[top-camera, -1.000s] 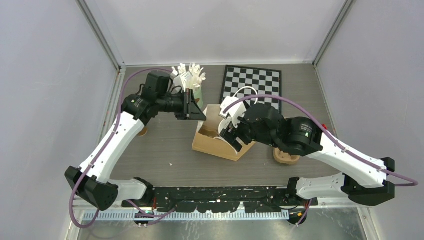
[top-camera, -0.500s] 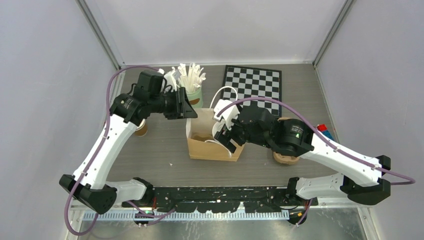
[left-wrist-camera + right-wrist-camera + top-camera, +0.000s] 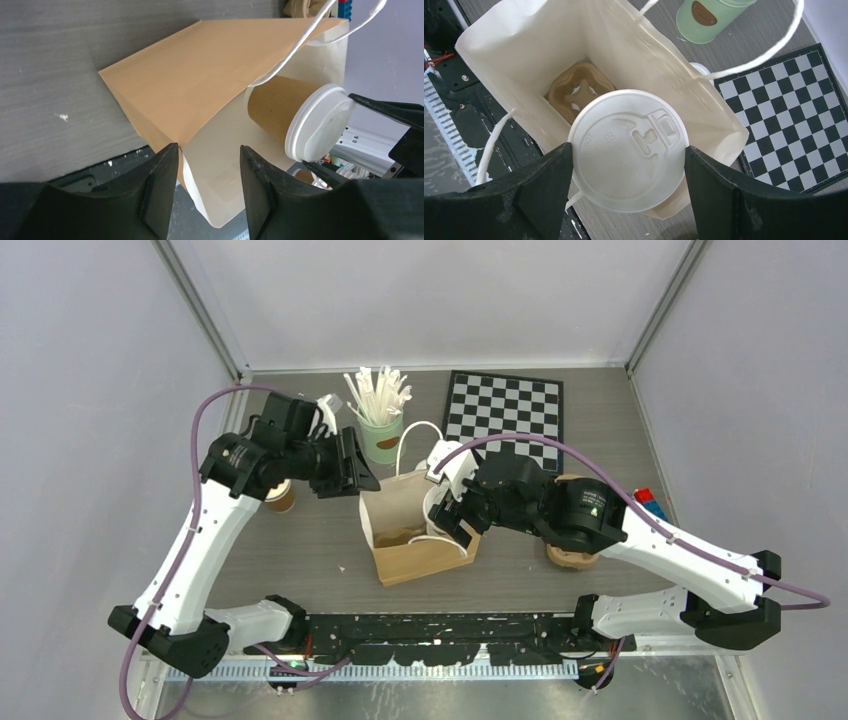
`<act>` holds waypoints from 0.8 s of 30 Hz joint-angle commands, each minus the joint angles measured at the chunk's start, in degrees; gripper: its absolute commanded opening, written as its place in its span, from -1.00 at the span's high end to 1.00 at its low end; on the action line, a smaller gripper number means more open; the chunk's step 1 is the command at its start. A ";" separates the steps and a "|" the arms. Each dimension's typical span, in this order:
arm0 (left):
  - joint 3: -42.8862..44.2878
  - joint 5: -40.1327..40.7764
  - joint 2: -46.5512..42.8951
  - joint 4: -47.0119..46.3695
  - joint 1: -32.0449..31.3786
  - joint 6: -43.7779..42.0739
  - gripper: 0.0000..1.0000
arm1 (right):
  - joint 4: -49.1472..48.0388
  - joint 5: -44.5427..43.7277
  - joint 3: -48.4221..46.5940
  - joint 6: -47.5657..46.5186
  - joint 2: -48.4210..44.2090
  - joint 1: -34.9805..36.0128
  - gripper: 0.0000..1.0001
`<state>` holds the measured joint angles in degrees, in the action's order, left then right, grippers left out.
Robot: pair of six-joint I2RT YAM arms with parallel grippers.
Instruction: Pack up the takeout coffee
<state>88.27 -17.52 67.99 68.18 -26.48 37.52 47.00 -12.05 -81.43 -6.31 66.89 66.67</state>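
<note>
Clamping a tan paper cup (image 3: 272, 105) by its sides, just under the round white lid (image 3: 624, 135), held it upright between the fingers of the right gripper (image 3: 626, 155), in the open mouth of the brown paper bag (image 3: 420, 558) and already partly down inside it. Found the bag standing upright, cream within, and at the bottom of it a brown moulded-pulp tray (image 3: 576, 92) with its cup wells showing. Saw the left gripper (image 3: 207, 152) at the bag's far-left corner, jaws parted, with the folded corner of the rim running down between the fingers. Could not tell whether either finger touched the paper. Spotted a second cup (image 3: 281, 498) left of the bag and well apart from it, half hidden under the left arm. Could not make out a lid on it.

Noted, behind the bag and near its far rim, a mint-green can (image 3: 381, 440) packed with white sticks (image 3: 378, 390). Made out a brown oval label (image 3: 704, 12) on the can, with writing too small to read. Likewise found raised lettering on the held lid too faint to read.

Saw a black-and-white checkerboard (image 3: 505, 405) lying flat behind and right of the bag, and a brown moulded piece (image 3: 572, 558) right of the bag, partly under the right arm. Found everything set on a grey wood-grain table (image 3: 300, 550), shut in by plain pale walls (image 3: 430, 300).
</note>
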 commanded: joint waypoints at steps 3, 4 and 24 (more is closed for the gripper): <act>2.15 0.26 -1.99 8.42 0.29 5.23 0.00 | -0.02 -0.12 0.26 1.40 -0.70 0.27 -0.59; 2.47 0.80 -2.06 9.43 0.29 5.54 0.00 | -0.06 -0.23 0.41 1.51 -0.79 0.27 -0.60; -6.01 -3.52 -4.26 2.49 0.29 10.14 0.25 | -0.40 -2.23 1.26 2.79 -2.62 1.26 -0.59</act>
<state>82.11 -19.25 62.78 75.20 -26.50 48.34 47.20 -12.73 -80.66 -4.12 66.22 67.55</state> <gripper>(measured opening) 0.395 0.805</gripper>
